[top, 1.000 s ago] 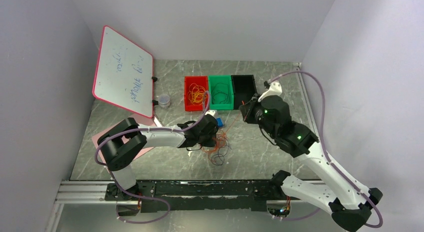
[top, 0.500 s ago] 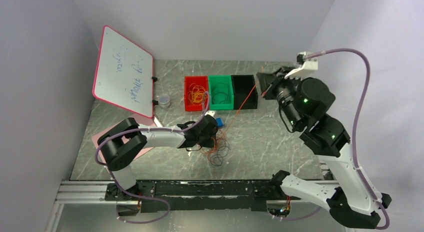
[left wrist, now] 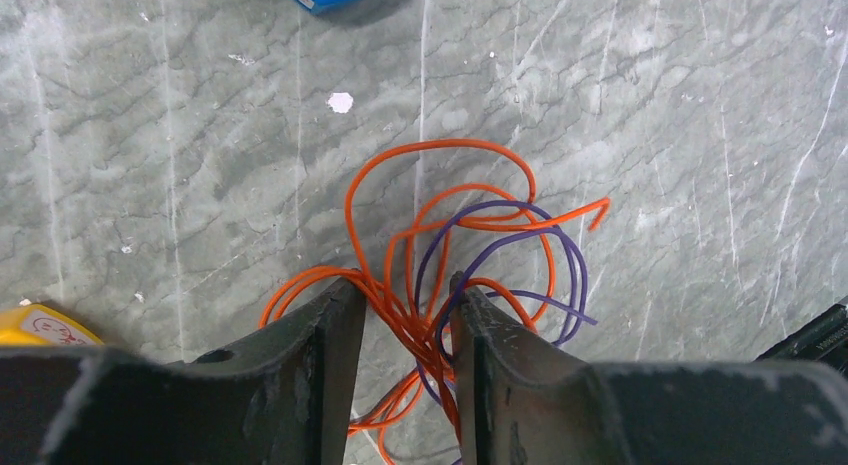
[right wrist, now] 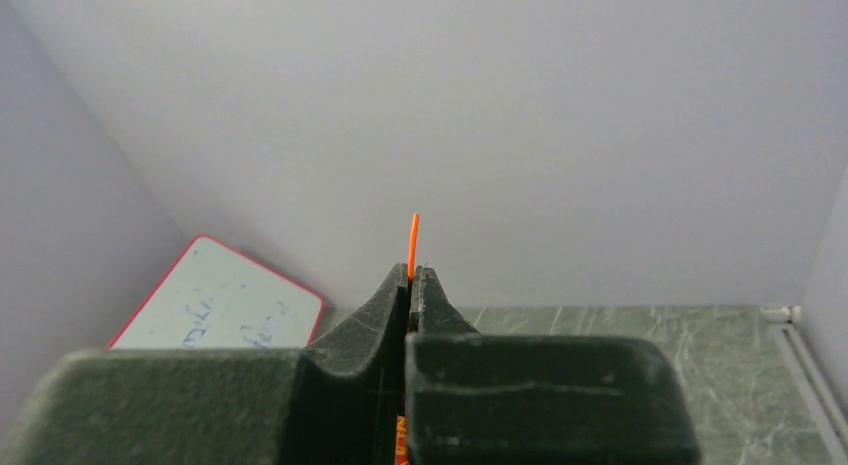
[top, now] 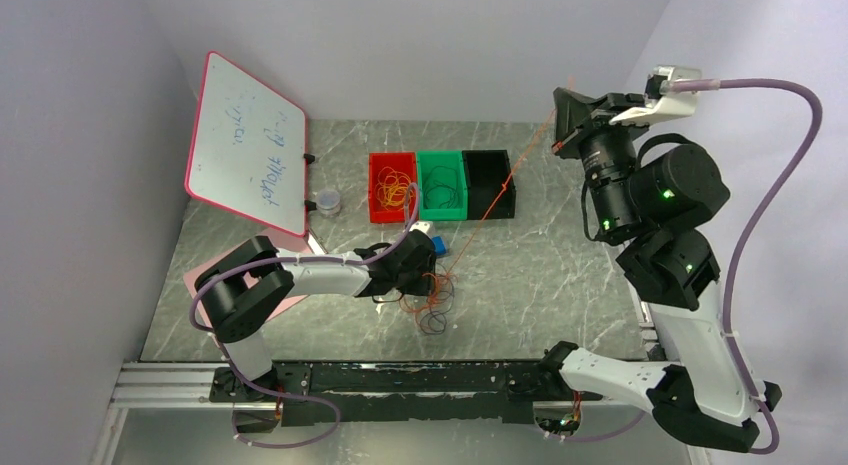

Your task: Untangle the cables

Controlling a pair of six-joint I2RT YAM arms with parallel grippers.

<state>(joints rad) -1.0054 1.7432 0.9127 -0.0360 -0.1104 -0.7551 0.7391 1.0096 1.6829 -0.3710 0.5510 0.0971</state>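
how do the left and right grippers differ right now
The left gripper sits low over the tangle; the right gripper is raised high. The left's fingers stand apart around its orange and purple strands; the right's fingers are shut on one taut orange cable. Both handle the same tangle.

Reads as grey, pale-veined stone or stone-look laminate on the table (left wrist: 650, 105), smooth with a faint sheen. Looks like smooth, slightly glossy plastic insulation on the cables (left wrist: 440, 143), orange and purple alike. Shows matt black plastic on the jaws of the left gripper (left wrist: 405, 295), scuffed and dusted pale along the inner edges, and the same dull dark plastic on the right gripper (right wrist: 411, 275). Suggests moulded, lightly shiny plastic for the red bin (top: 392, 188), green bin (top: 442, 185) and black bin (top: 488, 182). Gives glossy white on the whiteboard (top: 245, 145), rimmed in pink-red. Shows bare aluminium on the rail (top: 170, 380), smooth white plastic shell on the left arm (top: 325, 277) and right arm (top: 615, 377), and a matt lilac hose (top: 760, 82).
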